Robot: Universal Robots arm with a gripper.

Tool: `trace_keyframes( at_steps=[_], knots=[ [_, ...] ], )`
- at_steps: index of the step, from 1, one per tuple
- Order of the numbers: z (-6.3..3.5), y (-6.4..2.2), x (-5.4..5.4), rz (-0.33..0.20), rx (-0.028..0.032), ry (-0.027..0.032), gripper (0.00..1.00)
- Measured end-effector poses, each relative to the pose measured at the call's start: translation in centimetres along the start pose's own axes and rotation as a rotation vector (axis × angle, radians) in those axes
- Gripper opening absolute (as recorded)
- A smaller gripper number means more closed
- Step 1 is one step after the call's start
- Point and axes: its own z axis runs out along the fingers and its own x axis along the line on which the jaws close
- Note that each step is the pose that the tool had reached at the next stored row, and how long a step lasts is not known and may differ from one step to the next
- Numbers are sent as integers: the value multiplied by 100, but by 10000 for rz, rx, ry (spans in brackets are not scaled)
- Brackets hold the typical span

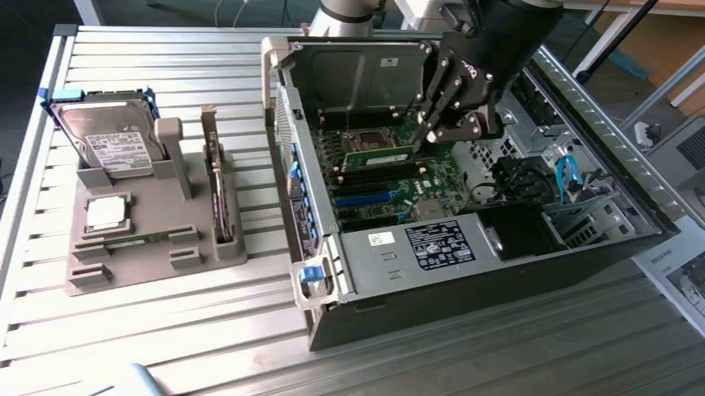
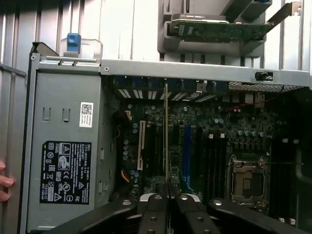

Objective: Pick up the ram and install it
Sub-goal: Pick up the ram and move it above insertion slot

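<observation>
Bright, even daylight washes the ribbed silver metal table (image 1: 165, 338) pale, with glare along its slats, while the open black computer case (image 1: 463, 301) stays dim and shadowed inside.

On the table (image 1: 165, 346), a stand (image 1: 132, 264) lies to the exterior view's left of the computer case (image 1: 441, 305); the ram (image 1: 380, 157) hangs inside it.

Open computer case (image 1: 463, 305) (hard drive (image 1: 111, 140) nearby)
</observation>
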Motion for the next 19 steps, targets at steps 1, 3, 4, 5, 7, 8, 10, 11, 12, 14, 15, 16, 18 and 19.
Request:
trace_keyframes(
  at_steps=[1,3,4,5,7,8,10,11,12,14,15,16,18,19],
  knots=[
    [-3,-42,3,-2,0,0,12],
    [-10,-143,12,-12,0,0,12],
    [-13,-190,15,-13,0,1,12],
    [-16,-221,17,-15,-1,2,12],
    [-21,-295,24,-21,-1,1,12],
    [-24,-345,27,-25,0,0,12],
    [-28,-414,33,-30,-1,1,12],
    [-30,-428,34,-33,-1,2,12],
    [-30,-430,34,-32,-1,3,12],
    [-30,-430,34,-32,-1,3,12],
    [-30,-430,34,-32,-1,2,12],
    [-30,-430,34,-32,-1,2,12],
    [-30,-430,34,-32,-1,3,12],
    [-30,-430,34,-32,-1,2,12]
  ],
)
